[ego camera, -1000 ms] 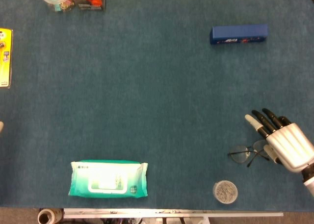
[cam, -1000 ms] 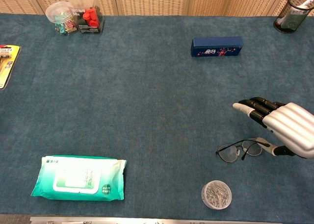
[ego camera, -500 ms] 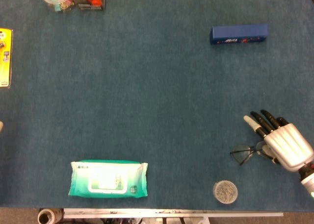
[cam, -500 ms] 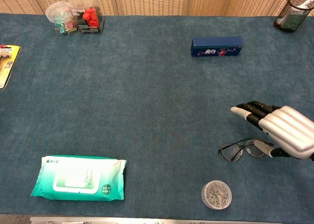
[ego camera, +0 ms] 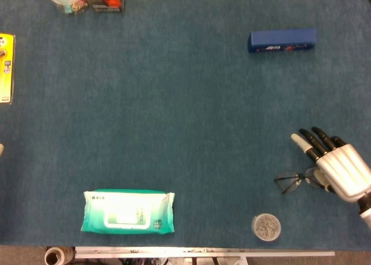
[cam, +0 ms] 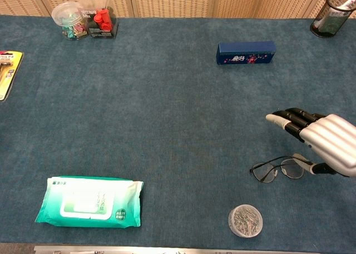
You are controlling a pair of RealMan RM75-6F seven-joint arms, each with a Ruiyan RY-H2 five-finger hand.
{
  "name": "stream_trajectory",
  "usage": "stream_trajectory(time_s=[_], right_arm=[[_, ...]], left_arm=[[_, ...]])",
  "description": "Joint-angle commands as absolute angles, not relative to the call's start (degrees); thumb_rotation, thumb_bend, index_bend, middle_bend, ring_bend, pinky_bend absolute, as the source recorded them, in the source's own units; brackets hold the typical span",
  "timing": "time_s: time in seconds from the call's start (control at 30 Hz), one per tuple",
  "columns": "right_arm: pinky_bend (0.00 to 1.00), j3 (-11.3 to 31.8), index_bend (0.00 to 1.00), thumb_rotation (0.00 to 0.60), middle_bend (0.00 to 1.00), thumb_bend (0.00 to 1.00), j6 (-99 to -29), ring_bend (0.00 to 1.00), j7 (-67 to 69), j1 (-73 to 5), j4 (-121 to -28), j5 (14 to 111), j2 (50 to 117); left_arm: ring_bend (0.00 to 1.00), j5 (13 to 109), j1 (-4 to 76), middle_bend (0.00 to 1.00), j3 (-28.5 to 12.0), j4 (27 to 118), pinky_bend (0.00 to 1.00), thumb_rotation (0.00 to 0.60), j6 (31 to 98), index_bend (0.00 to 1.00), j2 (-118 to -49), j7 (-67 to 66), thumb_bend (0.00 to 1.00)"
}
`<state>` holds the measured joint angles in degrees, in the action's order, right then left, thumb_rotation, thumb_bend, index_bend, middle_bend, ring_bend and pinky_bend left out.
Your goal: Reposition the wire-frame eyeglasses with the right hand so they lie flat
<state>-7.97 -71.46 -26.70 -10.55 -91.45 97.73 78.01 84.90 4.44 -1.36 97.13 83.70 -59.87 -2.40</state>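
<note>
The wire-frame eyeglasses (ego camera: 288, 181) (cam: 266, 172) lie on the blue table cloth near the front right, lenses facing up and the frame looking flat. My right hand (ego camera: 342, 171) (cam: 328, 143) hovers just right of them, back upward, with its fingers stretched out to the left above the frame. Its thumb reaches down to the right end of the glasses and seems to touch it; I see no grip on the frame. Only a fingertip of the left hand shows, at the left edge of the head view.
A round tin of pins (ego camera: 265, 227) (cam: 245, 220) sits just in front of the glasses. A green wipes pack (ego camera: 127, 211) lies front left. A blue box (ego camera: 282, 40) sits at the far right, a mesh pen cup (cam: 331, 15) in the far right corner, and clip containers (cam: 83, 20) at the far left.
The glasses have shifted slightly right and the temple that stuck out toward the front now lies tucked in. The right hand has drifted a little to the right with them.
</note>
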Motion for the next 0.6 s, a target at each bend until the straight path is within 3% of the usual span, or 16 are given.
stream_trajectory(time_s=[0.03,0.37,0.6], right_arm=[[0.34,-7.8,0.0,0.6,0.1,0.35,-74.51,0.09,-26.16,-9.95,-94.18,99.5,75.55],[0.34,-7.43,0.0,0.6,0.1,0.35,-80.34,0.09,-26.34,-8.87,-99.91,104.34,71.17],[0.34,-7.99,0.0,0.6,0.11,0.35,-78.88,0.09,-27.03,-9.42,-101.15,106.67,71.64]], left_arm=[[0.36,84.93,4.43,0.51,-1.35,97.12,0.44,0.6,83.72,0.56,-59.92,-2.5,0.19],[0.36,85.02,4.4,0.51,-1.33,97.19,0.44,0.6,83.84,0.56,-60.01,-2.6,0.19],[0.36,85.15,4.32,0.51,-1.37,97.27,0.44,0.6,84.09,0.56,-59.88,-2.35,0.19]])
